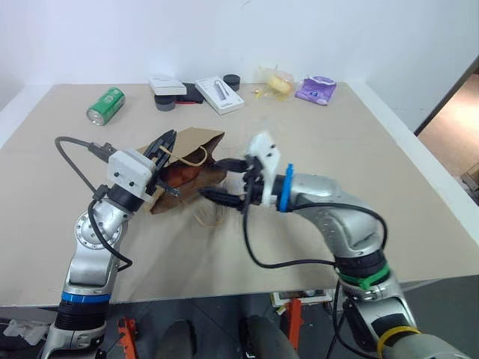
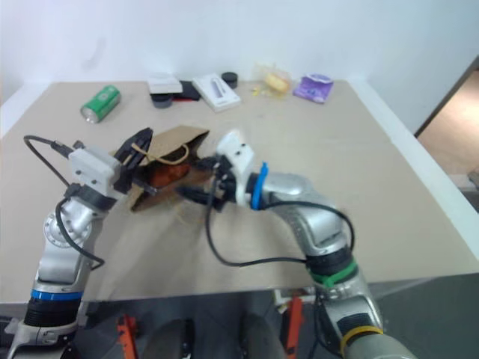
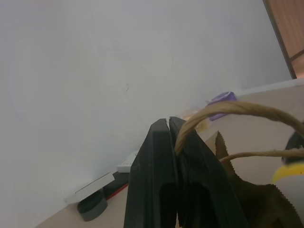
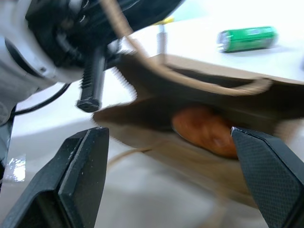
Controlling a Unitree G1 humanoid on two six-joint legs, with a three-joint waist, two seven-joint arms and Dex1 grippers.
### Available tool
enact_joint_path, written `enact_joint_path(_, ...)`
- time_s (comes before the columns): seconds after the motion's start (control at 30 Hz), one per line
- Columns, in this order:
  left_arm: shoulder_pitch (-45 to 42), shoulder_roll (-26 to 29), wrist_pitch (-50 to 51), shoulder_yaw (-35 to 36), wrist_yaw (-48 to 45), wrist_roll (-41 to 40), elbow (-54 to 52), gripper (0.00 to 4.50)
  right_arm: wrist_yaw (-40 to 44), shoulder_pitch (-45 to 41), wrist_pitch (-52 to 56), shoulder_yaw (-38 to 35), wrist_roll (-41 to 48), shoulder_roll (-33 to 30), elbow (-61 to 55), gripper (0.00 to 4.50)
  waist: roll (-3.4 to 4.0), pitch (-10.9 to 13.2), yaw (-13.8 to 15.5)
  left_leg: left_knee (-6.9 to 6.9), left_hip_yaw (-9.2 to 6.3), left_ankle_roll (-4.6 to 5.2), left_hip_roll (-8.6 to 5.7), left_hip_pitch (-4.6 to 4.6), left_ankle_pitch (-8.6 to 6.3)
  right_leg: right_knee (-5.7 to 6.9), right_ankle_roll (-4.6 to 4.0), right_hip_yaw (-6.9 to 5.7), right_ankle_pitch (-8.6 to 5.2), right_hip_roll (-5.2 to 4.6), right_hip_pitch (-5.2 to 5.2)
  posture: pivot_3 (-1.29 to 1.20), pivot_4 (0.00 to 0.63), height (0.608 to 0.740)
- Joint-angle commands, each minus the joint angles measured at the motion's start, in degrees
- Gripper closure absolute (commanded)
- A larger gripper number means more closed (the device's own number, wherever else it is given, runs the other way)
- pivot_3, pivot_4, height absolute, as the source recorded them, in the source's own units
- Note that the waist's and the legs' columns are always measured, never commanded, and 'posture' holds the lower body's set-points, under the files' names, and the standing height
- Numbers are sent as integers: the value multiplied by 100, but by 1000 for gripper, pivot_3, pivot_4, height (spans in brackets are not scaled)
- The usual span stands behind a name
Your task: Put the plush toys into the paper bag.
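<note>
The brown paper bag (image 1: pixel 196 140) lies tilted on the table, its mouth raised toward me. My left gripper (image 1: pixel 169 137) is shut on one cord handle (image 3: pixel 228 108) at the bag's rim and holds the mouth up. A fuzzy reddish-brown plush toy (image 4: pixel 204 130) sits inside the bag, seen through the opening (image 1: pixel 179 174). My right gripper (image 1: pixel 221 179) is open just outside the mouth, level and pointing into it, with nothing between its fingers. The second handle (image 1: pixel 191 158) hangs loose across the opening.
Along the table's far edge lie a green can (image 1: pixel 105 105), two white boxes (image 1: pixel 167 85) (image 1: pixel 219 95), a dark round item (image 1: pixel 231 79), a yellowish item in clear wrap (image 1: pixel 278 82) and a purple packet (image 1: pixel 316 90). The table's right edge (image 1: pixel 419 149) borders open floor.
</note>
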Motion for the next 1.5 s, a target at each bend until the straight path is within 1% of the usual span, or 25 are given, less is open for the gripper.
enact_joint_path(0.03,-62,13,-10,101,34,-55,-109,4500,-678,-46,22,-472,-338,-163,540,106,0,0,-5,0,0,0,1,1,0,0,-1,0,0,1,0,0,150,740)
enact_joint_path(0.13,-135,10,-19,83,14,-64,-32,4500,-1240,-154,-14,-448,-711,12,1457,106,0,0,-10,-1,3,0,1,7,0,1,-26,3,-12,2,3,0,150,740)
enact_joint_path(0.3,-232,-1,-38,55,-24,-88,54,4500,-1514,-426,-289,-289,-1008,494,2568,106,3,2,-27,-8,10,0,1,7,0,1,-4,15,1,6,-2,0,150,740)
enact_joint_path(0.33,-239,-4,-36,54,-29,-88,52,4500,-1543,-474,-366,-274,-1071,560,2758,464,3,2,-27,-8,8,1,0,4,0,1,-3,15,0,6,-2,0,150,740)
enact_joint_path(0.4,-240,-2,-24,62,-28,-87,34,4500,-1529,-520,-430,-323,-1068,657,2929,803,2,1,-23,-8,7,2,-1,5,-1,1,-1,14,-1,6,-1,0,150,740)
enact_joint_path(0.43,-235,1,-17,69,-26,-85,23,4500,-1505,-529,-460,-331,-1064,685,2961,1213,2,1,-23,-8,7,2,-1,4,-1,1,0,14,-1,4,0,0,150,740)
enact_joint_path(0.47,-223,6,-6,78,-21,-86,6,4500,-1480,-524,-473,-316,-1073,696,2955,1730,2,1,-22,-8,7,2,-2,4,-1,0,1,14,-1,3,1,0,150,740)
enact_joint_path(0.5,-209,9,3,85,-18,-86,-11,4500,-1459,-514,-472,-306,-1077,701,2935,2089,2,1,-23,-7,7,2,-2,4,-1,0,1,14,-1,3,2,0,150,740)
enact_joint_path(0.57,-169,14,17,91,-8,-84,-55,4500,-1410,-464,-444,-310,-1067,692,2832,3229,2,1,-22,-6,8,2,-3,4,-1,0,3,15,0,2,2,0,150,740)
enact_joint_path(0.6,-153,14,26,92,-1,-82,-74,4500,-1371,-427,-421,-325,-1043,672,2760,3501,2,1,-23,-6,8,2,-3,4,-1,0,4,15,1,2,2,0,150,740)
enact_joint_path(0.63,-145,12,36,93,7,-78,-88,4500,-1328,-392,-407,-349,-1015,644,2683,4092,2,1,-23,-6,8,2,-2,5,-1,0,4,15,1,2,2,0,150,740)
enact_joint_path(0.67,-136,8,49,92,17,-75,-102,4500,-1226,-353,-443,-446,-909,608,2545,4369,2,1,-23,-5,7,2,-2,6,-1,1,4,14,1,3,2,0,150,740)
enact_joint_path(0.77,-113,-13,73,95,38,-75,-122,4500,-699,-265,-769,-890,-349,480,1917,4369,3,2,-12,-6,6,2,-1,5,-1,1,3,13,0,3,2,0,150,740)
enact_joint_path(0.87,-112,-23,66,90,37,-71,-103,4500,-182,-231,-253,-1283,638,327,939,4369,8,5,-11,-6,6,2,-2,-3,-1,0,5,14,-1,2,-3,0,150,740)
enact_joint_path(0.97,-126,-44,70,84,48,-71,-73,4500,37,-107,295,-1158,1152,162,310,4369,7,5,-17,-6,3,2,0,-1,-4,0,6,11,-3,3,-1,0,150,740)
enact_joint_path(1.03,-138,-83,61,59,67,-59,-29,4500,-95,-39,429,-725,1074,331,133,4369,7,4,-25,-7,3,2,3,6,-5,1,4,10,-4,6,2,0,150,740)
enact_joint_path(1.13,-154,-125,56,43,79,-49,-11,4500,-357,-76,386,-118,686,566,326,4369,8,4,-42,-8,3,2,9,15,-4,5,-5,11,0,12,3,0,150,740)
enact_joint_path(1.23,-169,-149,65,39,80,-44,-11,4500,-691,-324,-47,330,68,862,1073,4369,7,4,-26,-7,1,3,9,14,-4,9,-6,8,1,14,1,0,150,740)
enact_joint_path(1.5,-143,-144,114,75,93,-57,-58,4500,-1042,-1123,-981,443,-561,1760,2628,4369,6,4,-24,3,6,2,-1,-3,-5,0,4,13,2,3,-2,0,150,740)
